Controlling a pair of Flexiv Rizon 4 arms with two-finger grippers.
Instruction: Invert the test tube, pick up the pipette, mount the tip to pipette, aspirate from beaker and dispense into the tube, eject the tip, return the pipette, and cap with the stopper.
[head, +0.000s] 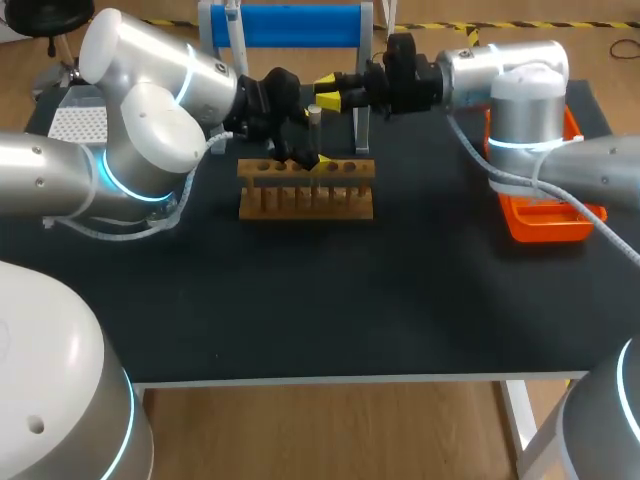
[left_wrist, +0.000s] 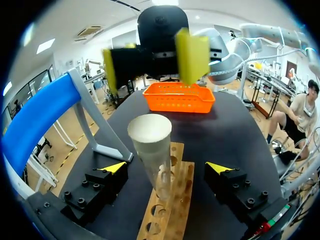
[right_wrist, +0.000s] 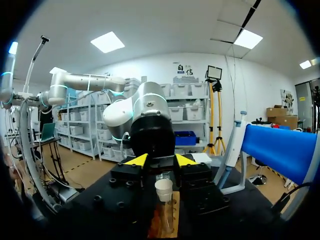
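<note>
- Left wrist view has the test tube (left_wrist: 159, 170) upright in the wooden rack (left_wrist: 176, 200), white stopper (left_wrist: 149, 134) on its mouth. It stands between the left gripper's (left_wrist: 166, 167) wide-spread fingers, and neither touches it.
- Right gripper (left_wrist: 153, 60) hangs just beyond the stopper, fingers only slightly apart, nothing held.
- Capping looks like the step in hand. I'd steady the test tube with the left gripper, press straight down its axis, then back off without a sideways nudge.
- Writing? None readable on test tube, wooden rack or stopper.

Upper centre of the head view: the black end of the left arm (head: 150, 130) seems to hide the foot of the tube (head: 314, 125). At right, the right arm (head: 530, 110) covers part of the orange tray (head: 545, 228). The blue stand (head: 300, 25) is cut by the top edge.
</note>
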